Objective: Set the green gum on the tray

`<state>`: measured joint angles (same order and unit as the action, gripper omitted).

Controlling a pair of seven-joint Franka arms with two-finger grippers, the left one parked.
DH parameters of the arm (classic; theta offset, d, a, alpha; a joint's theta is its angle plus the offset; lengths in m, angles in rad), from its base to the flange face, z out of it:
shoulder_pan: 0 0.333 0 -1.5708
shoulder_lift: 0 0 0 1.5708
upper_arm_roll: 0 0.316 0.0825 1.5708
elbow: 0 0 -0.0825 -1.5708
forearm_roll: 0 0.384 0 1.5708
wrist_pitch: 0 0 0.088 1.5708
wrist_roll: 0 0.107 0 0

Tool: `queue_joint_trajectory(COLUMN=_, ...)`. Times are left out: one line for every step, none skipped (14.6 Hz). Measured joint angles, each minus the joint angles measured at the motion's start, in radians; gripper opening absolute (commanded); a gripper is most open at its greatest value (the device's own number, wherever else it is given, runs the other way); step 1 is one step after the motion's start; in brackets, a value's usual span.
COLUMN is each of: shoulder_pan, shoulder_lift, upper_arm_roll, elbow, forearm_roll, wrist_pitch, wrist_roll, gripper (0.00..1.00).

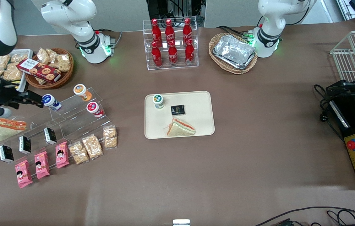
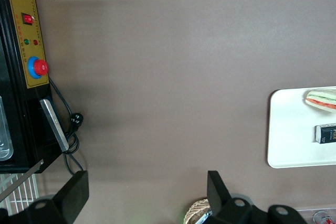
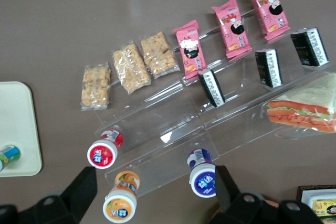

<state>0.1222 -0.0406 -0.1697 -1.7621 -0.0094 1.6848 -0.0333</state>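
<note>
Bright even light, soft shadows, sharp

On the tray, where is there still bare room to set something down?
The tray is bare along its edge toward the parked arm. Crowded: green gum, black packet, sandwich. The hand hovers open by the display steps, holding nothing.

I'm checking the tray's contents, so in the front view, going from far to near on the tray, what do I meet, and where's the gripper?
Green gum → black packet → sandwich, all on the tray. The gripper, open, hovers by the blue-lidded bottle at the working arm's end.
</note>
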Motion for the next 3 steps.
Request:
queue_joint_trajectory(shoulder_pan=-0.005, shoulder_lift=0.001, upper_arm_roll=0.0, elbow=0.008, forearm_roll=0.0, wrist_pitch=-0.002, wrist_roll=0.0, gripper=1.0)
queue_joint_trajectory(shoulder_pan=-0.007, shoulder_lift=0.002, upper_arm_roll=0.0, elbow=0.015, forearm_roll=0.0, wrist_pitch=-0.003, wrist_roll=0.0, gripper=1.0)
queue_joint_trajectory(shoulder_pan=-0.01, shoulder_lift=0.004, upper_arm_roll=0.0, elbow=0.023, forearm_roll=0.0, wrist_pitch=-0.012, wrist_roll=0.0, gripper=1.0)
